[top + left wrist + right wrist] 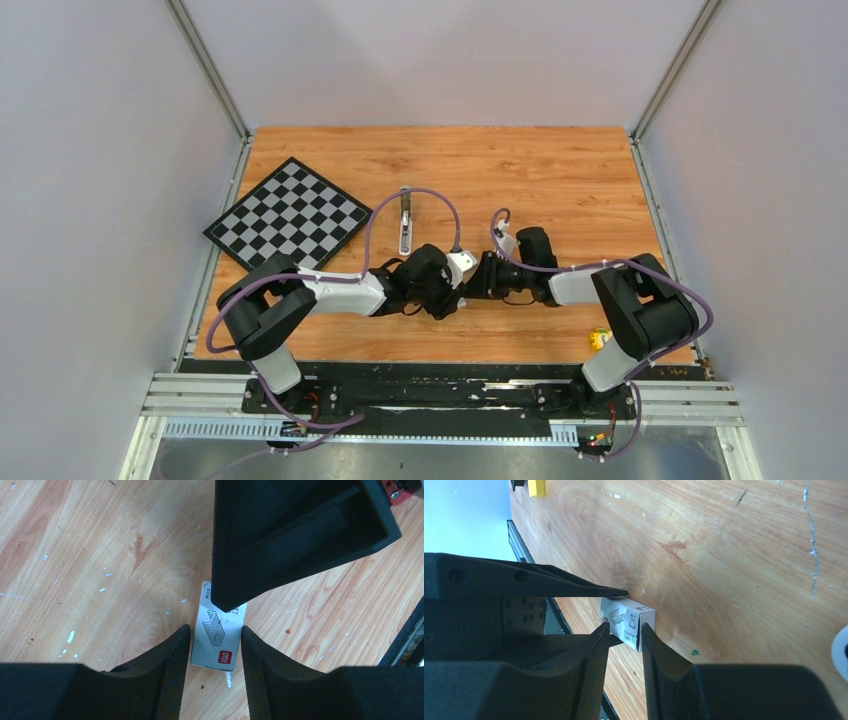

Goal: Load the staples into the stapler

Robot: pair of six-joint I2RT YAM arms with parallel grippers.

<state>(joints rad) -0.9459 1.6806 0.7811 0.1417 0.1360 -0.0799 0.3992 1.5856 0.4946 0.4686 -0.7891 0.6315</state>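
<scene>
The stapler [405, 222] lies opened out on the wooden table, beyond both arms. A tiny white staple box [217, 637] rests on the wood. My left gripper [216, 627] is open and straddles the box: the right pad touches its side and a narrow gap is left at the other pad. My right gripper [624, 627] is part open at the box's [631, 620] far end, and one of its black fingers [280, 535] covers that end in the left wrist view. The staples are hidden inside.
A black-and-white chessboard [288, 213] lies at the back left of the table [560, 180]. A small yellow block [600, 338] sits by the right arm's base near the front edge. White walls stand on both sides.
</scene>
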